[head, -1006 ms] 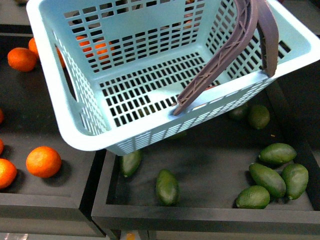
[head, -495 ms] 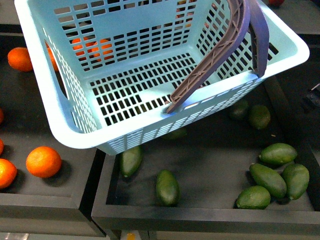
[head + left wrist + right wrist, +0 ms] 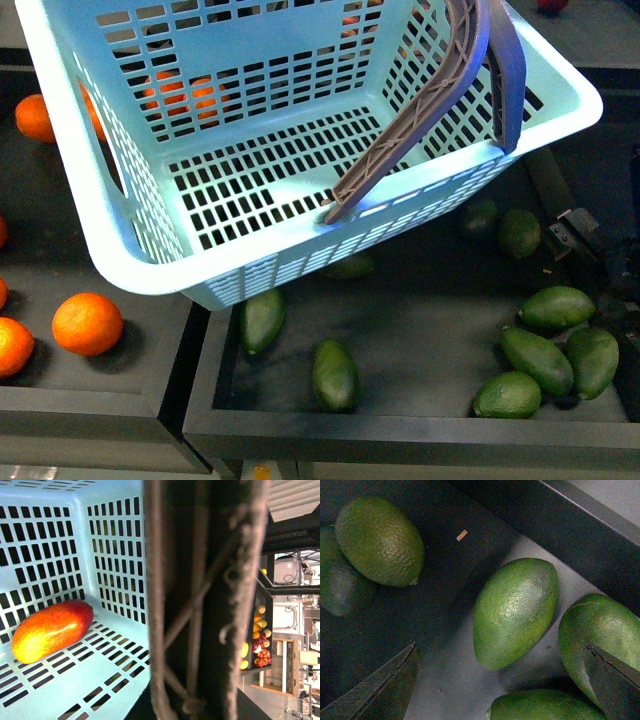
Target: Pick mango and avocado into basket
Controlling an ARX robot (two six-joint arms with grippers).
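The light teal basket (image 3: 250,190) hangs tilted above the trays, and my left gripper is shut on its brown handle (image 3: 205,600); the gripper's own fingers are hidden behind that handle. The red-yellow mango (image 3: 52,630) lies on the basket's slotted floor; it does not show in the front view. Several dark green avocados lie in the black tray (image 3: 420,330). My right gripper (image 3: 501,649) is open just above one avocado (image 3: 515,610), with a finger (image 3: 375,690) on either side. It shows at the right edge of the front view as the right gripper (image 3: 590,250), over the avocado (image 3: 556,306).
Oranges (image 3: 87,323) lie in the neighbouring black tray on the left, and more show through the basket's slots. Further avocados (image 3: 334,373) lie near the tray's front wall (image 3: 400,432). A raised divider separates the two trays.
The basket has drifted to the left, uncovering more of the avocado tray. My right gripper has come into the front view at the right edge.
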